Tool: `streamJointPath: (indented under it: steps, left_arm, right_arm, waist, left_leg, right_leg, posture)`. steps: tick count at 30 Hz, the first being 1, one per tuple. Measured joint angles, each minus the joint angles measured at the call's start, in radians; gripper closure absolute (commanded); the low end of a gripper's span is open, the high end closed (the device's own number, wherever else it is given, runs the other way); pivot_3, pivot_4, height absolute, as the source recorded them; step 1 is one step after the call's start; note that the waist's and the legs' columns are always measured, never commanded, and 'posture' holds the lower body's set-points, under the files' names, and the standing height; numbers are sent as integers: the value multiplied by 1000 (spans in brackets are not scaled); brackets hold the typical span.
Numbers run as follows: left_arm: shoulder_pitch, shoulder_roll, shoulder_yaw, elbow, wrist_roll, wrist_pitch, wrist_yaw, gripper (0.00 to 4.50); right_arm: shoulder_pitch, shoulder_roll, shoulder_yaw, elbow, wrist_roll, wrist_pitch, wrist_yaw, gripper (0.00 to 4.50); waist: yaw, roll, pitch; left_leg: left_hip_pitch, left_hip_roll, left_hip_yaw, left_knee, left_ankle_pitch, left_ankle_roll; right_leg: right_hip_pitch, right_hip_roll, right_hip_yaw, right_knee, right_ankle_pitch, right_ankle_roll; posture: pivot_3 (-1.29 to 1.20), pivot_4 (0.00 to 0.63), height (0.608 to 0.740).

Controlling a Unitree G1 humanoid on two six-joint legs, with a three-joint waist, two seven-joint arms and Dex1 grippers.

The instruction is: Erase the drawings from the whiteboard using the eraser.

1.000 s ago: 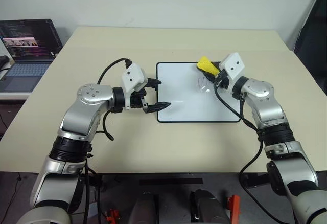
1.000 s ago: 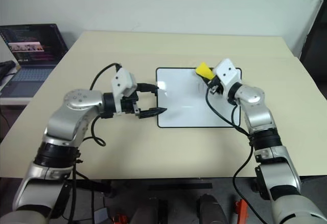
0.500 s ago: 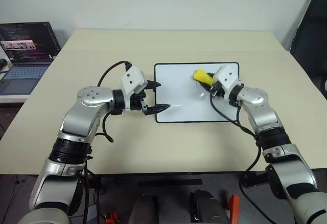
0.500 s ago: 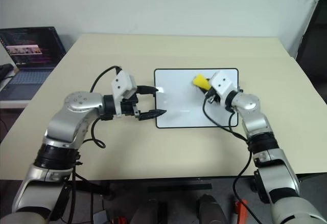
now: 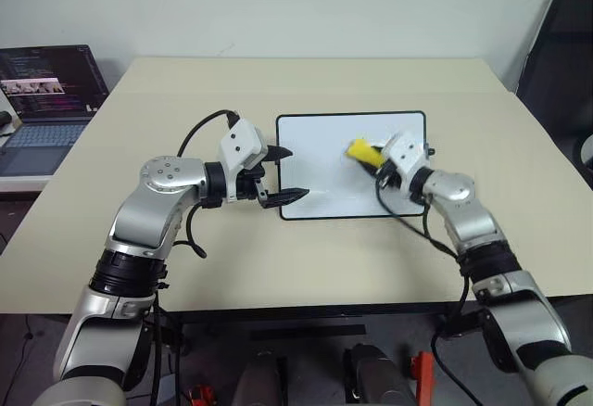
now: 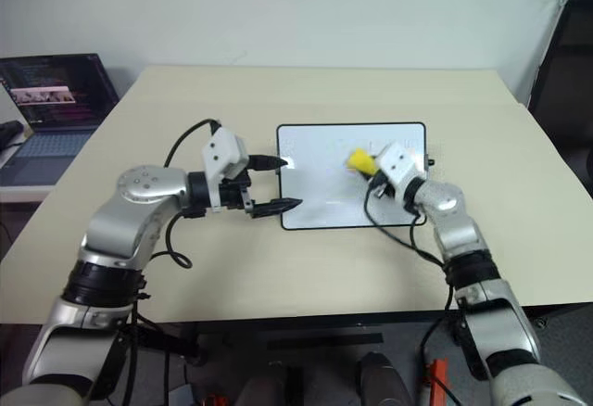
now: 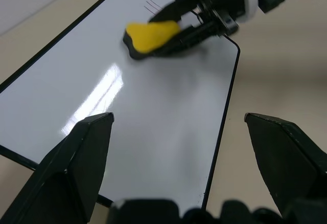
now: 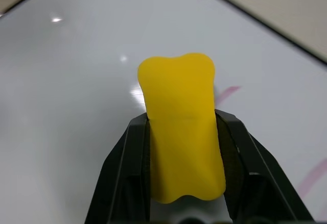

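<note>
Your right gripper [image 8: 185,132] is clamping the eraser [image 5: 364,152] tight, and you are pressing it onto the whiteboard [image 5: 315,146], with the drawings [image 7: 151,4] lying just beside it. Your left gripper [image 5: 281,174] is standing open astride the board's near-left corner; push too hard sideways and the board may be sliding under you

Surface [image 5: 306,82]: rectangular, pale beige, matte, evenly lit. Wall [image 5: 278,3]: plain white, set behind the far edge of the surface. Laptop [image 5: 42,86]: open, dark screen lit with text, placed on a lower side desk at the left. Dark chair back [image 5: 556,49]: seen at the right, beside the surface. Floor [image 5: 306,355]: dark grey, visible under the near edge.
</note>
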Motion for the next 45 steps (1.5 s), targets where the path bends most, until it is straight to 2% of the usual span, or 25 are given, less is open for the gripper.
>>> streamJointPath:
  steps: [12, 16, 21, 26, 31, 36, 40, 45]
  left_arm:
    - [0, -3, 0, 0, 0, 0, 0, 0]
    - [0, -4, 0, 0, 0, 0, 0, 0]
    - [-4, -6, -2, 1, 0, 1, 0, 0]
    - [-17, -6, -2, 0, 0, 1, -1, 0]
    - [-24, -3, -2, 5, 0, 1, -2, 0]
    - [-45, 21, 2, 7, 2, 0, -5, 0]
    - [-48, 39, 3, 6, 1, 1, -9, 0]
    - [-48, 42, 0, 14, 10, -3, -17, 0]
  right_arm:
    - [16, 2, -20, -27, 5, 33, -7, 3147]
    - [59, -10, 0, -100, 6, 57, 68, 3148]
    - [167, -52, 95, -225, 4, 98, 218, 3148]
    - [183, -68, 86, -291, 43, 176, 252, 3148]
    - [231, -177, -52, -511, 227, 350, 343, 3148]
    - [271, -364, -251, -694, 377, 457, 406, 3148]
    - [331, -513, -333, -666, 383, 471, 426, 3149]
    - [378, -568, -345, -610, 352, 433, 432, 3150]
  waist:
    - [0, -1, 0]
    - [0, 0, 0]
    - [-4, -1, 0]
    - [-2, 0, 0]
    - [10, 1, 1]
    - [22, 1, 1]
    - [23, 0, 1]
    - [19, 1, 1]
  left_leg:
    - [0, 0, 0, 0, 0, 0]
    - [0, 0, 0, -1, 0, 0]
    - [0, 1, 0, -2, 0, 0]
    - [-1, 1, 0, 0, 0, 0]
    - [-6, 1, -1, -2, -1, -1]
    - [-8, 1, -1, -3, -5, -3]
    - [-8, 0, 0, -3, -6, -2]
    - [-8, 0, 1, -2, -6, -2]
  right_leg:
    - [0, 0, 0, 0, 0, 1]
    - [0, 0, 0, -1, 0, 1]
    - [0, 1, 0, -1, 0, 0]
    - [-1, 1, 0, -1, 0, 0]
    - [-4, 1, -1, -2, -2, 0]
    - [-5, 0, -2, -5, -3, -2]
    - [-5, -1, -1, -6, -4, -2]
    - [-5, 0, -1, -6, -6, 1]
  posture:
    - [0, 150, 740]
    - [0, 150, 740]
    - [0, 150, 740]
    - [0, 150, 740]
    - [0, 150, 740]
    - [0, 150, 740]
    - [0, 150, 740]
    - [0, 150, 740]
